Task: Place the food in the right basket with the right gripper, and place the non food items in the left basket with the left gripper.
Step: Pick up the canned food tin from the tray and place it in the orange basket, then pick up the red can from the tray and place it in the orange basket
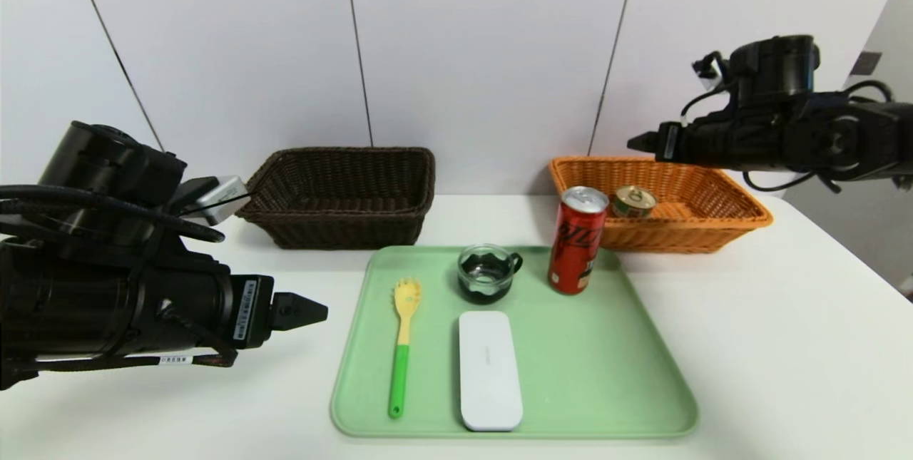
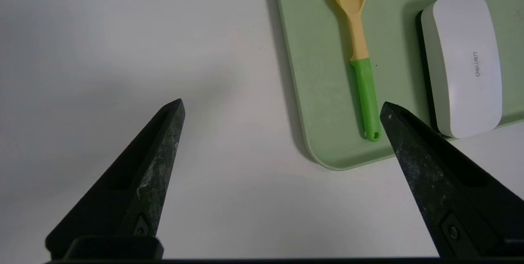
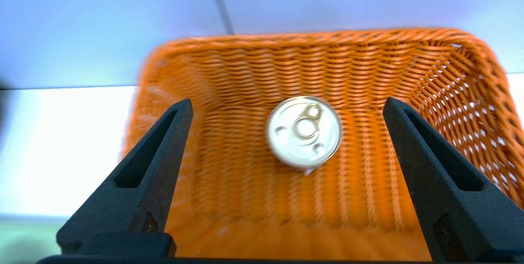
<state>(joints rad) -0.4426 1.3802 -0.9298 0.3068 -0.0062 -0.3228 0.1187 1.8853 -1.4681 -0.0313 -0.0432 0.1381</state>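
Head view, round tin, woven orange basket

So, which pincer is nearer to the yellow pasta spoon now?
Left. The left pincer hovers open just beside the tray's left edge, close to the pasta spoon. The right pincer is open above the orange basket, far across.

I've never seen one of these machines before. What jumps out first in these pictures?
Probably the bright orange basket at the table's back right, with a short round tin sitting inside it and the right gripper open above it. In front lies a green tray holding a tall red can, a glass cup, a yellow pasta spoon and a white case.
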